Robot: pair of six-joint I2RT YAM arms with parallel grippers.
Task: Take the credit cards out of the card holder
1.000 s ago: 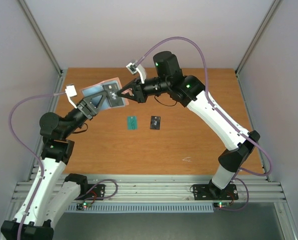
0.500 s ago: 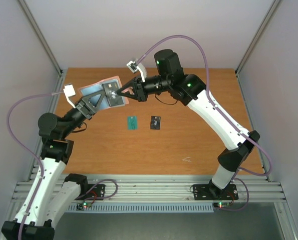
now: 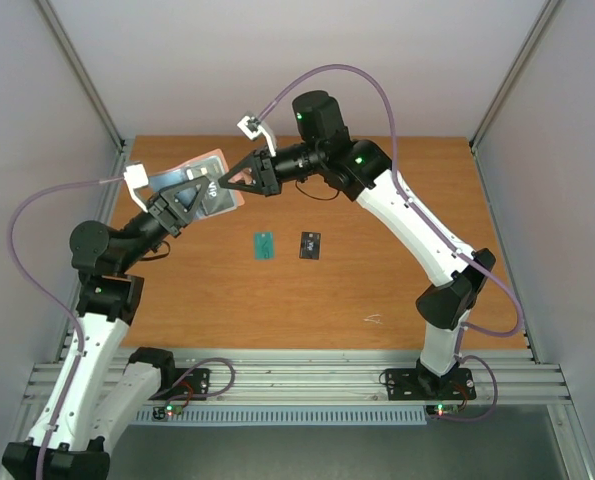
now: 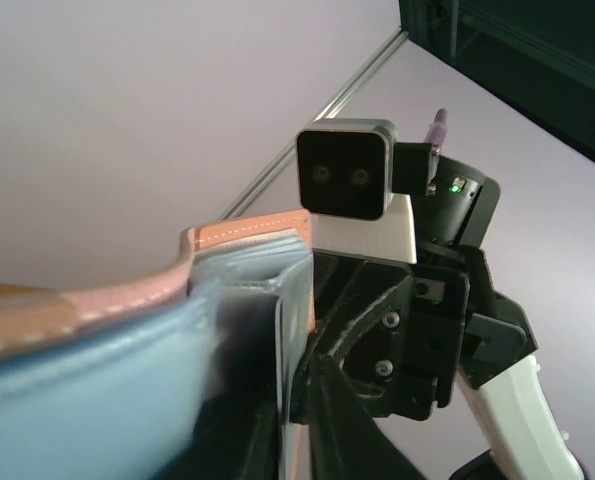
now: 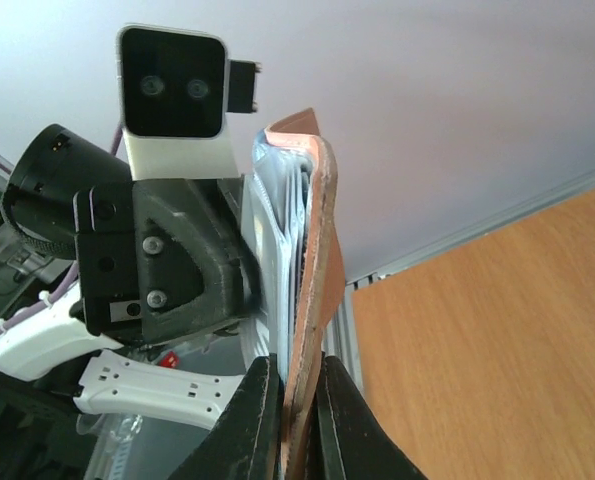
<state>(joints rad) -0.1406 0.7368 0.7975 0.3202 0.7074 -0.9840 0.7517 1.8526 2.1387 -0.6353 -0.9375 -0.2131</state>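
Top external view: the card holder (image 3: 203, 188) is held aloft over the upper left of the tabletop (image 3: 397, 290), met by the left jaws from the lower left and by the right jaws from the right. A teal-green card (image 3: 265, 244) and a black card (image 3: 310, 245) lie near each other, not touching, at frame centre, so about half the task is judged done. Left wrist view: the card holder (image 4: 87, 400), pink outside and pale blue-grey inside, fills the lower left. The left jaws are closed. Right wrist view: the right jaws are seen closed on the pink outer edge at bottom centre, with the card holder (image 5: 319, 250) standing edge-on above them. For the next extraction, the cover is best held firmly by the right jaws. Only a card's exposed edge, not the pocket wall, should be pinched by the left jaws and drawn along the pocket's line. Twisting would likely jam the card or pull the holder free.
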